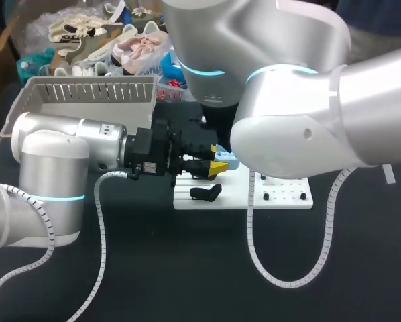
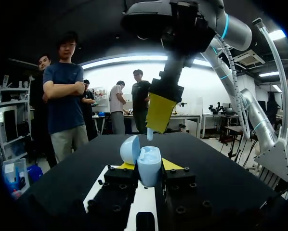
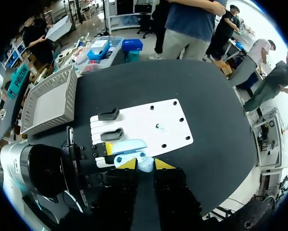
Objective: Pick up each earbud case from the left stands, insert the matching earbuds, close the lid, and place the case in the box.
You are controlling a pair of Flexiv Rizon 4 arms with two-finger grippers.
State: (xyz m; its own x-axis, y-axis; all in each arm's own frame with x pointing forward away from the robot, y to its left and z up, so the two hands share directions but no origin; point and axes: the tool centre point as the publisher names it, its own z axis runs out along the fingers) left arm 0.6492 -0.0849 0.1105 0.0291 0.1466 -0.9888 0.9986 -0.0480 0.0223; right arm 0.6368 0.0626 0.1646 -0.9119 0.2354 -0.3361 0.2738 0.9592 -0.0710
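My left gripper (image 2: 148,165) is shut on a light blue earbud case (image 2: 149,168) and holds it upright with its lid (image 2: 130,149) open. In the head view the left gripper (image 1: 212,165) holds the case (image 1: 228,159) just above the white stand plate (image 1: 281,196). Directly above the open case hangs my right gripper (image 3: 145,164), shut on a small pale earbud (image 2: 149,134). Its yellow fingertip (image 2: 160,112) shows in the left wrist view. My right arm (image 1: 301,127) hides its own gripper in the head view. Another earbud (image 3: 159,126) lies on the plate (image 3: 173,120).
Two black stands (image 3: 109,114) (image 3: 112,134) sit on the plate's left part, and one stand (image 1: 206,193) shows in the head view. A grey slatted box (image 1: 86,97) stands at the back left, seen as the box (image 3: 50,103) beside the plate. Cables loop over the black tabletop.
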